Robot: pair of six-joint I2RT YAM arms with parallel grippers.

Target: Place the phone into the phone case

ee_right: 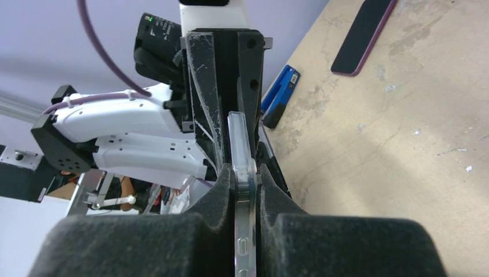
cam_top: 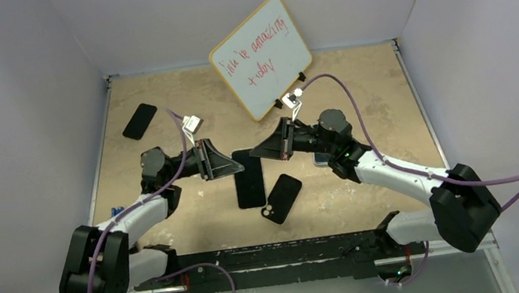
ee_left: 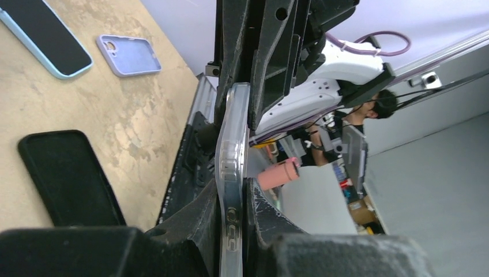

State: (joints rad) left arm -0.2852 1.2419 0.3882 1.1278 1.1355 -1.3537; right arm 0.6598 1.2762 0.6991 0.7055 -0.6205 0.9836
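Two arms meet over the middle of the sandy-coloured table [cam_top: 355, 88]. The left gripper [cam_top: 238, 168] is closed on the edge of the clear plastic phone case [ee_left: 232, 144], and the flat dark phone [cam_top: 249, 182] sits in it, between both arms. The right gripper [cam_top: 256, 152] is clamped on the silvery edge of the same phone, and a black soft case [cam_top: 281, 198] lies just beside it on the table.

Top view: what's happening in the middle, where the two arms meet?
Both arms are working on one thing held between them. The left gripper is shut on a clear case. The right gripper is shut on the phone, whose metal edge runs into the case's rim. Whether the phone is fully seated cannot be told. A black case lies on the table nearby.
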